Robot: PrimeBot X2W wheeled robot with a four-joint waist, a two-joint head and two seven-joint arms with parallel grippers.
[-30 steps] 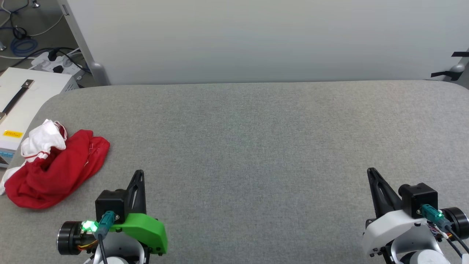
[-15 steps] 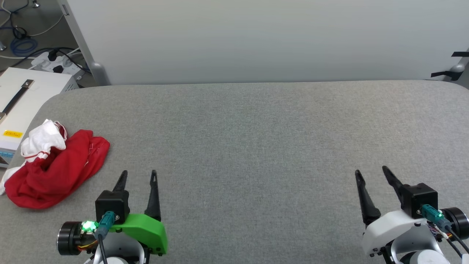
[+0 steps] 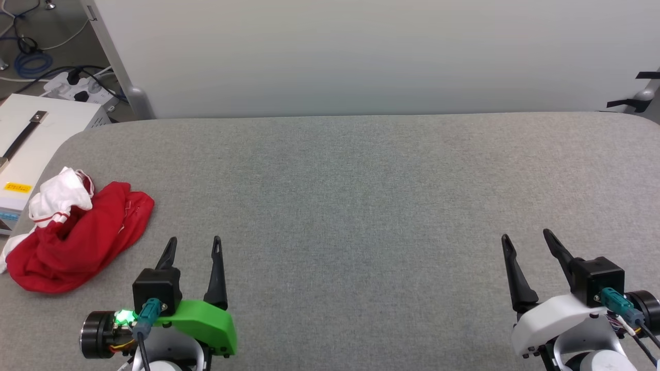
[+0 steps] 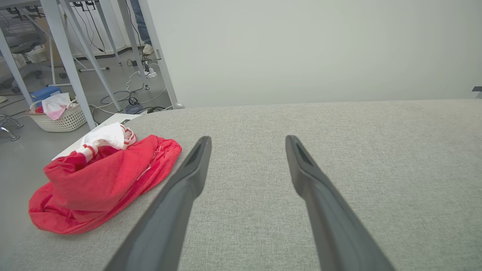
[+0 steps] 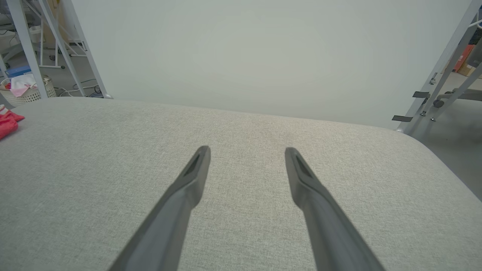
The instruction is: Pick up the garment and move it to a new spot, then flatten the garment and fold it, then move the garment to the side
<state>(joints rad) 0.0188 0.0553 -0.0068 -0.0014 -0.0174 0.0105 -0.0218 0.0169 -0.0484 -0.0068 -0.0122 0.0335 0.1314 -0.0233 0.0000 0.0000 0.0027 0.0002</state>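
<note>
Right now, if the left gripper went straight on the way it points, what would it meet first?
Probably nothing near: the left gripper points over bare grey table toward the white panel behind it. The red jersey lies off to its left, outside that line.

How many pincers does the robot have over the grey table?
2. The left pincer sits at the lower left, open, beside the crumpled red garment without touching it. The right pincer sits at the lower right, open, over the bare grey table.
</note>
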